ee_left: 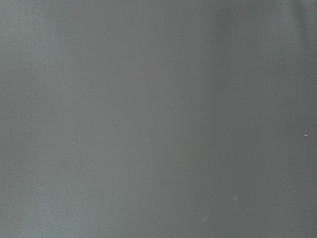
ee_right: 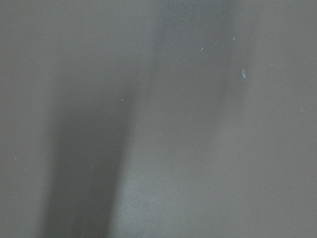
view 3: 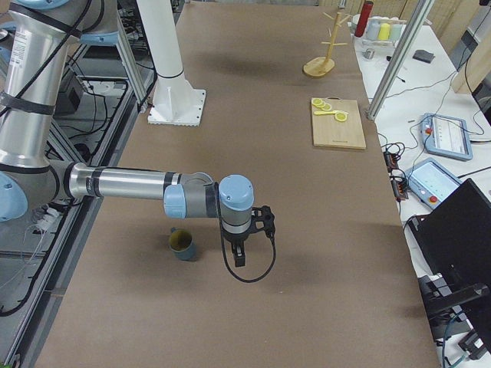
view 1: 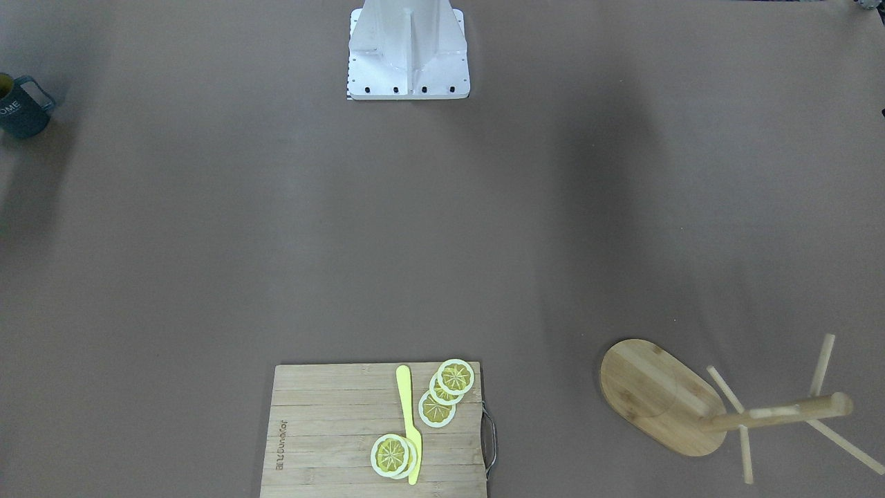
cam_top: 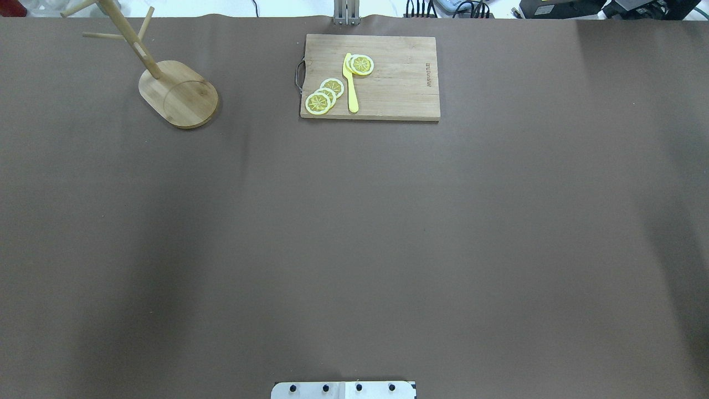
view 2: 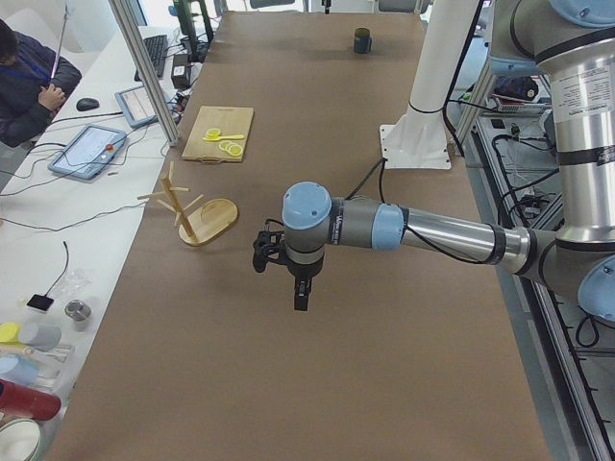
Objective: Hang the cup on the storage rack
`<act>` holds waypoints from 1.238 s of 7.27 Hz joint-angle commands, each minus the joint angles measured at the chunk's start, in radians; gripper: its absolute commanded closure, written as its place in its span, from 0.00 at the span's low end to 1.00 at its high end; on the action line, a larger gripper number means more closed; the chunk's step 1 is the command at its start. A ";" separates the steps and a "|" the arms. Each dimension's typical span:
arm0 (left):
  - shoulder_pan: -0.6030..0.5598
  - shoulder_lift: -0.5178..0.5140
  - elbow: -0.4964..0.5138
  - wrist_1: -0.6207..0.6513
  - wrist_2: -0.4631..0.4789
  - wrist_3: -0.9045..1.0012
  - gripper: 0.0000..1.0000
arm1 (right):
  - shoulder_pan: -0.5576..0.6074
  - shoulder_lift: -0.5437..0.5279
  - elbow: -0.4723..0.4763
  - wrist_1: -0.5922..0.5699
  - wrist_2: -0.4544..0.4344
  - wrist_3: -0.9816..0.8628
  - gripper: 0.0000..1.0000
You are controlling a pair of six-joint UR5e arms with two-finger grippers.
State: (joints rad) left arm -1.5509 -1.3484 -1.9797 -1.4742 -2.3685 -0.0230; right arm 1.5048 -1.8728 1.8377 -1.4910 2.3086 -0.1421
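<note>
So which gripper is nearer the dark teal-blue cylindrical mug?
Right. The right gripper hangs just beside the mug; the left gripper is far from it, over by the light bamboo mug tree.

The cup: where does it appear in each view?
Exterior front-facing: cup at the left edge.
Overhead exterior: not in it.
Exterior left: cup at the top.
Exterior right: cup lower left of centre.
Left wrist: not in it.
Right wrist: not in it.
Shared landmark: cutting board.
</note>
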 commanded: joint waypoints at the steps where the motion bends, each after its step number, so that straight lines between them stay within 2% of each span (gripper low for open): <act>1: 0.000 0.000 0.001 0.000 0.000 0.000 0.00 | 0.000 0.000 0.002 0.000 0.000 0.001 0.00; 6: 0.003 -0.003 -0.028 0.000 0.009 0.000 0.00 | 0.000 0.001 0.005 0.002 0.002 0.001 0.00; 9: 0.000 -0.031 -0.031 -0.003 0.003 -0.003 0.00 | 0.006 -0.008 0.047 0.000 0.002 -0.001 0.00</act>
State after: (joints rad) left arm -1.5490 -1.3661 -2.0093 -1.4758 -2.3642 -0.0247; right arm 1.5076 -1.8782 1.8666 -1.4909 2.3101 -0.1414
